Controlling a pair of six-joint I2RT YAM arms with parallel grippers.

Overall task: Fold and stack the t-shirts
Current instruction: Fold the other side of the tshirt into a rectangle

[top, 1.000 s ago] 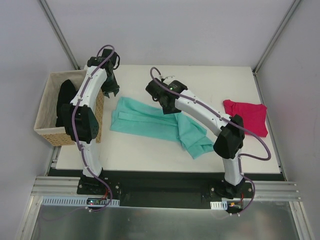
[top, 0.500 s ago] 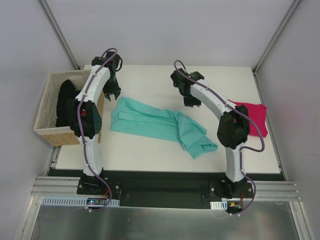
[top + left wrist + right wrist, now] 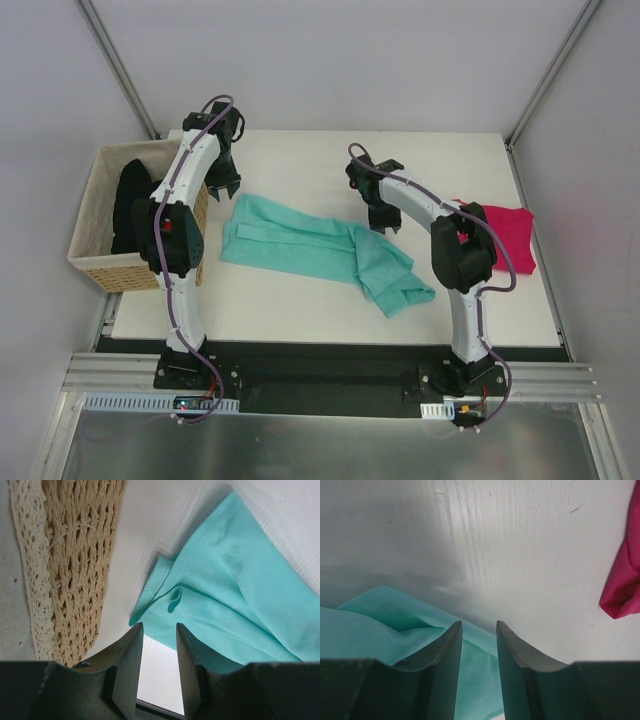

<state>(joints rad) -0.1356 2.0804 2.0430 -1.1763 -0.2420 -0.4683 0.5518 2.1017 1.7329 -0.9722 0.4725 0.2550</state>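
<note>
from above: teal shirt [image 3: 300, 245] on the white table [image 3: 300, 165], soft rumpled cloth, long axis from far left to near right; left fingers [image 3: 222, 185] just off its far-left end, beside the woven basket [image 3: 95, 265] of black shirts [image 3: 130, 200]; right fingers [image 3: 385, 222] just past its far edge, near the bunched right end; magenta shirt [image 3: 505, 235] crumpled by the right edge. left wrist: left fingers [image 3: 131, 650] apart, clamped on nothing, hemmed teal corner [image 3: 225, 605] just ahead and rightward, coarse weave [image 3: 80, 555] to the left. right wrist: right fingers [image 3: 451, 645] apart, empty, above a smooth teal fold [image 3: 380, 625]; likely next, one grasp per end to spread the cloth.
</note>
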